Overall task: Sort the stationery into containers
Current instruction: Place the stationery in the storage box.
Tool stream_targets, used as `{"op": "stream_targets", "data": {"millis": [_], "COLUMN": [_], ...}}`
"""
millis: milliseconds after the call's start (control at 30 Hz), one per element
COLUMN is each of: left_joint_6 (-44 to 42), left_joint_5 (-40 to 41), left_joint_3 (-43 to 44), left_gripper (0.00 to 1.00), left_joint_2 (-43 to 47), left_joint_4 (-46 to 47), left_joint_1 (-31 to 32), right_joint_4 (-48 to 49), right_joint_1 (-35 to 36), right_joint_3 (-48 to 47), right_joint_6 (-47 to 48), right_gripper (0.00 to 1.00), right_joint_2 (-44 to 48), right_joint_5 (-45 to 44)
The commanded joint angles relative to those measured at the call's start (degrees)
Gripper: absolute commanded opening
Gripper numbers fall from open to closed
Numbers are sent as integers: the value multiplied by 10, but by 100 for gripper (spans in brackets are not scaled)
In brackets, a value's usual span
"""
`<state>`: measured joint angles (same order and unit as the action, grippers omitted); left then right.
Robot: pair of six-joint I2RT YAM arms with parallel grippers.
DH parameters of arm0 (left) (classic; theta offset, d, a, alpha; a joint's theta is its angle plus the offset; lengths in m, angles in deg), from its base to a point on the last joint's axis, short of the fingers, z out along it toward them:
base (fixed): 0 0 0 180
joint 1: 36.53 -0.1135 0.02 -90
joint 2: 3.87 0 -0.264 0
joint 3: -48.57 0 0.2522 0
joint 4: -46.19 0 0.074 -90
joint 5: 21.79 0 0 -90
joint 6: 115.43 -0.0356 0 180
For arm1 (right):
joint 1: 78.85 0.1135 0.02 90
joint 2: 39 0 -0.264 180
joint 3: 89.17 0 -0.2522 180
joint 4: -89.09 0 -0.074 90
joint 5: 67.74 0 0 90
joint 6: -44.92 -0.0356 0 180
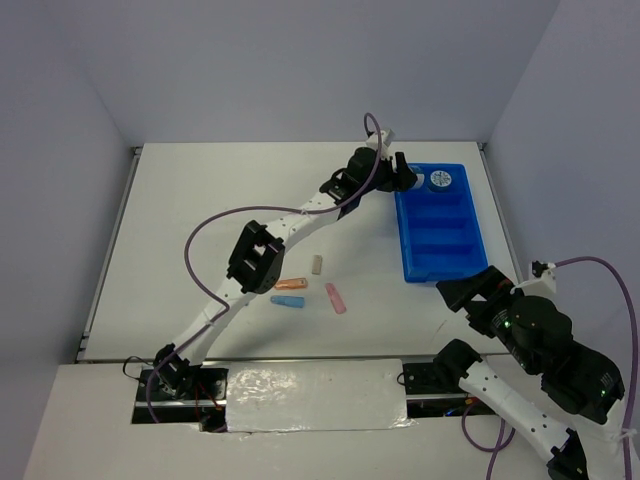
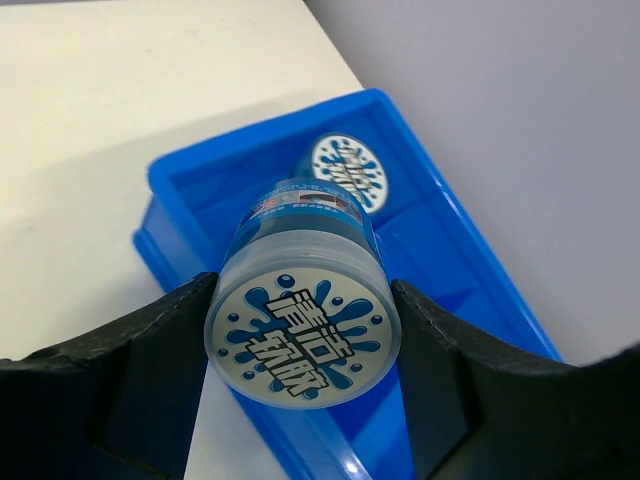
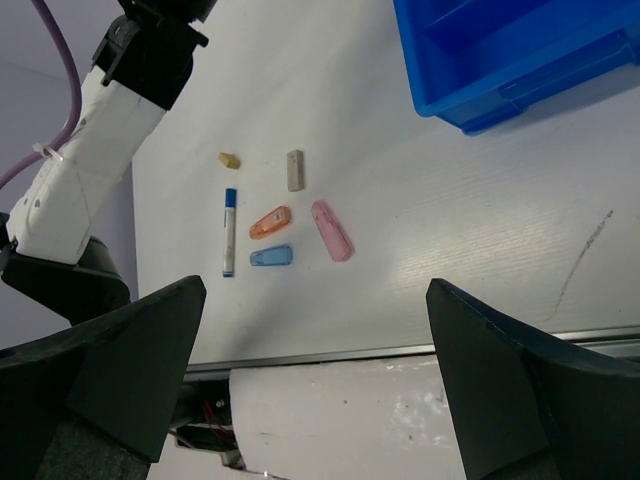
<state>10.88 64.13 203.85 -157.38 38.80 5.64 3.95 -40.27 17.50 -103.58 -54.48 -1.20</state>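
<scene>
My left gripper (image 1: pixel 405 178) (image 2: pixel 300 292) is shut on a round tub with a blue-white patterned lid (image 2: pixel 300 335), held over the far end of the bright blue tray (image 1: pixel 440 255) (image 2: pixel 450 230). A second tub stands in the tray's far compartment. My right gripper (image 1: pixel 475 290) (image 3: pixel 320 370) is open and empty, near the tray's near end (image 3: pixel 500 60). On the table lie an orange piece (image 1: pixel 291 284) (image 3: pixel 270 222), a blue piece (image 1: pixel 287 301) (image 3: pixel 271 257), a pink piece (image 1: pixel 335 298) (image 3: pixel 332 230), a grey stub (image 1: pixel 318 264) (image 3: pixel 295 170), a tan stub (image 3: pixel 229 159) and a white pen with blue cap (image 3: pixel 229 231).
The left arm (image 1: pixel 260 250) stretches diagonally over the table above the loose items and hides the pen in the top view. Grey walls close the table at the back and sides. A white cover plate (image 1: pixel 310 395) lies along the near edge.
</scene>
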Motion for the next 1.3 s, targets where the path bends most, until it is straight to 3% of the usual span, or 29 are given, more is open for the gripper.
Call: {"op": "stream_targets", "data": {"millis": [0,233,367,500,600,700,1133,1233,1267], "left_joint_6": [-34,-60,-64,-68,-71,-76,-90,-93,-92], "left_joint_5": [23,38,38,37,38,38,71,79,85], "left_joint_3": [32,35,43,43,40,41,38,4,-42], "left_gripper": [20,24,33,54,85,99,99,99,99], "left_joint_2": [1,1,-2,-8,-12,-14,39,97,146], "left_joint_4": [51,54,59,64,66,71,84,46,32], "left_joint_1": [-3,-2,-2,1,5,8,12,11,8], "right_joint_4": [3,-13,-3,-5,-2,4,47,65,73], "right_joint_1": [-1,-2,-1,-2,-1,-1,-2,-1,-1], "right_joint_3": [5,15,30,31,32,46,61,60,54], "right_joint_6": [-11,-19,-28,-28,-26,-29,15,44,54], "right_gripper": [100,100,100,100,100,100,100,100,100], "right_joint_2": [8,17,27,20,17,21,-4,-37,-64], "right_joint_5": [4,-2,6,5,7,15,6,-15,-19]}}
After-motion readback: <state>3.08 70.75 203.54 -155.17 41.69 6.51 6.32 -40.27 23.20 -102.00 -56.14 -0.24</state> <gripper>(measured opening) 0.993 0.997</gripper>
